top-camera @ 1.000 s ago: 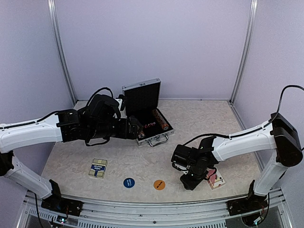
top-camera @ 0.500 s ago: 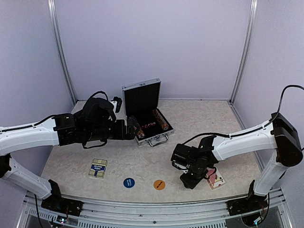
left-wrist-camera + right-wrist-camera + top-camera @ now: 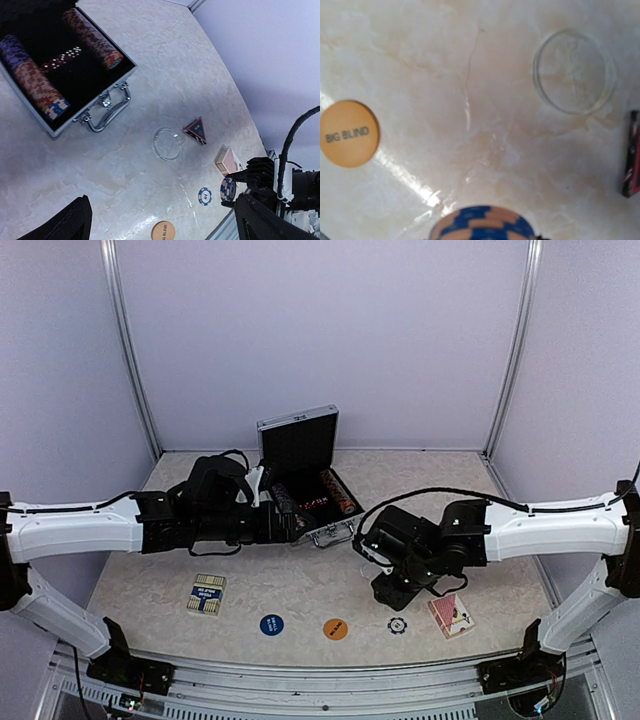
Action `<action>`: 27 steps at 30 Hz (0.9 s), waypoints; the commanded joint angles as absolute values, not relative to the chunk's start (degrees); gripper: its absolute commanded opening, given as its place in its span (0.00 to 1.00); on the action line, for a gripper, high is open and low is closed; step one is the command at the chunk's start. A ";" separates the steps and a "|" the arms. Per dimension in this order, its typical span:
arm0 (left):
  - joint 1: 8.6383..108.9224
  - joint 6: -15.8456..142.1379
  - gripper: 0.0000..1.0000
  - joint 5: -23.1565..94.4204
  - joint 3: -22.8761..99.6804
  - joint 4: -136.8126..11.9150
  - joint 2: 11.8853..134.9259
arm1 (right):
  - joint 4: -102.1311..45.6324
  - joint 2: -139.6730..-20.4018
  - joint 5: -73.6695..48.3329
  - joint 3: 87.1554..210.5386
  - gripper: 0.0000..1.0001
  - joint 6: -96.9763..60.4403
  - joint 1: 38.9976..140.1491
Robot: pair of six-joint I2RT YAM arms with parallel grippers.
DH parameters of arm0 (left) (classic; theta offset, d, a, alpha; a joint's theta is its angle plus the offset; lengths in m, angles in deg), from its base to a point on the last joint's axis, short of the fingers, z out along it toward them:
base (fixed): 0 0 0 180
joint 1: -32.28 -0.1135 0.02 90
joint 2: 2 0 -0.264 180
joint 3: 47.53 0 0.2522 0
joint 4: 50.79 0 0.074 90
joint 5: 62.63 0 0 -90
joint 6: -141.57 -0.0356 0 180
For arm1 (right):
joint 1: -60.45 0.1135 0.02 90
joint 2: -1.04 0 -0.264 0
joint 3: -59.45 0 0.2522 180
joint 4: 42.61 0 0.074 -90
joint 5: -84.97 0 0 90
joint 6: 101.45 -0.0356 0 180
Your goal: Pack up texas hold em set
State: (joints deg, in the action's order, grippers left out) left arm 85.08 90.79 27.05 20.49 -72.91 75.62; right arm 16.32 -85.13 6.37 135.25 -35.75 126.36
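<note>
We note left gripper (image 3: 162, 200) spread wide, gripping nothing, beside open briefcase (image 3: 300, 440) at back of table (image 3: 480, 490) — chip rows (image 3: 35, 85) sit inside. Right gripper (image 3: 397, 592) pinches small chip stack (image 3: 482, 224) (blue-orange stripes). Loose chip (image 3: 397, 624), clear disc (image 3: 574, 71), orange disc (image 3: 349, 133), dark triangle (image 3: 196, 130) lie outside case.
</note>
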 commanded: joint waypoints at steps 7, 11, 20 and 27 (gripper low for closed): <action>83.60 92.01 0.97 48.24 21.57 -53.77 86.59 | 14.17 -78.01 11.14 135.21 0.02 -33.60 128.16; 83.99 94.68 0.95 55.53 22.11 -43.77 92.91 | 14.74 -77.10 11.12 135.67 0.02 -33.72 128.28; 86.82 97.26 0.99 62.55 27.76 -35.37 102.46 | 15.49 -77.04 10.87 136.23 0.02 -34.09 128.65; 88.05 97.97 0.97 65.47 28.53 -32.76 105.69 | 15.51 -77.18 10.76 136.23 0.02 -34.17 128.73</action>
